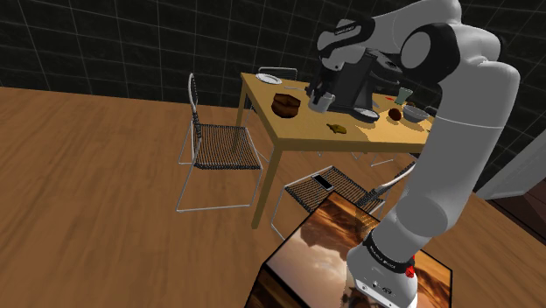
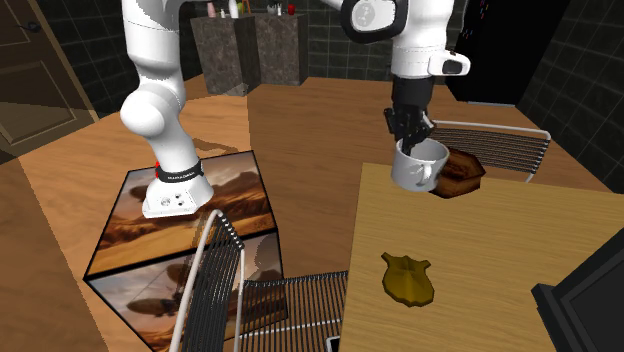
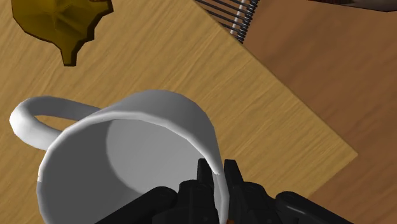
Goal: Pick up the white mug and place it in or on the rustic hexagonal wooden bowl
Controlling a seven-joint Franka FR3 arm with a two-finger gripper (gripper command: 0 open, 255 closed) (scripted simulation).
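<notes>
White mug (image 2: 416,172), rigid, smooth and probably light, near the surface's (image 2: 480,260) corner beside the wooden bowl (image 2: 462,172); the gripper (image 2: 408,143) is clamped on its rim wall.

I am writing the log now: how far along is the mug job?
Done: the claw is shut on the wall of the white mug. In hand: the mug is held beside the brown hexagonal bowl, not yet over it. Left: carry it over the bowl, lower it and open the claw.
</notes>
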